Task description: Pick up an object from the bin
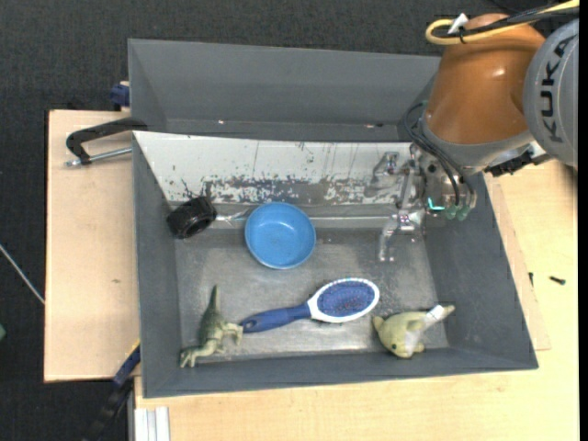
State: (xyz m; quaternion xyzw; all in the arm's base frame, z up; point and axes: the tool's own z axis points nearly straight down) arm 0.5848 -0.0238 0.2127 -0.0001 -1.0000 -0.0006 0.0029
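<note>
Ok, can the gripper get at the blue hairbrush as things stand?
Probably yes: the hairbrush lies flat, its head clear of the blue bowl and the yellowish soft toy, with nothing between it and the gripper.

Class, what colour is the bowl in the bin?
The bowl is blue; camera view.

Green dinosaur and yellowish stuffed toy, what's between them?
The blue hairbrush, in the camera view: handle toward the dinosaur, head toward the stuffed toy.

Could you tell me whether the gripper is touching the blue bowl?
Apart: the camera view shows bare bin floor between the gripper and the blue bowl.
</note>
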